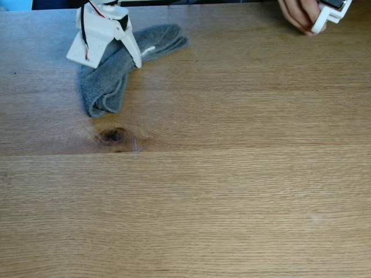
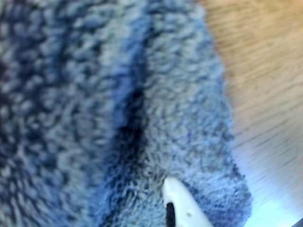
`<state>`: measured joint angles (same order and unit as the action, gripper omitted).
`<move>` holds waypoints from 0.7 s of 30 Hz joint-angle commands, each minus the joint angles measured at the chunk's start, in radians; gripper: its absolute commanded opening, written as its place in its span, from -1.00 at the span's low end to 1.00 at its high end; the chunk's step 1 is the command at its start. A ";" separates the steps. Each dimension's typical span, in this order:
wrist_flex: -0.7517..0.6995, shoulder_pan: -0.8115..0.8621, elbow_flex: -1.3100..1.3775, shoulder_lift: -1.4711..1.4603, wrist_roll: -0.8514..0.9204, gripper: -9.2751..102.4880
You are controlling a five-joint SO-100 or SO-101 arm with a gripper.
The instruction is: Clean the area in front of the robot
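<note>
Fixed view: the robot's claw (image 1: 130,55) presses into a bunched grey terry cloth (image 1: 110,81), positioned as a wiper just above the dark knot (image 1: 113,136) on the oak table (image 1: 243,174). A hand (image 1: 301,14) rests far right. Wrist view: one white fingertip (image 2: 182,203) lies on the cloth (image 2: 94,104); claw opening cannot be judged.

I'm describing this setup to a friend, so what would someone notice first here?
First, the white robot arm at the upper left of the fixed view, its gripper pressed down on a crumpled grey cloth. Just below the cloth is a dark knot in the oak tabletop. A hand holds something white at the top right.
</note>
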<state>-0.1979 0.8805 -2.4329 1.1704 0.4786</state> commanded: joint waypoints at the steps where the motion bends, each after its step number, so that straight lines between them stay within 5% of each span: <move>1: 0.021 0.003 0.054 -0.006 0.026 -0.53; 4: -0.035 -0.014 0.054 0.041 -0.018 -0.84; 10: -0.284 -0.106 0.037 0.365 -0.173 -0.84; 21: -0.621 -0.515 0.037 0.940 -0.265 -0.84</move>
<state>-0.7593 0.4755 -2.4130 1.9297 0.2178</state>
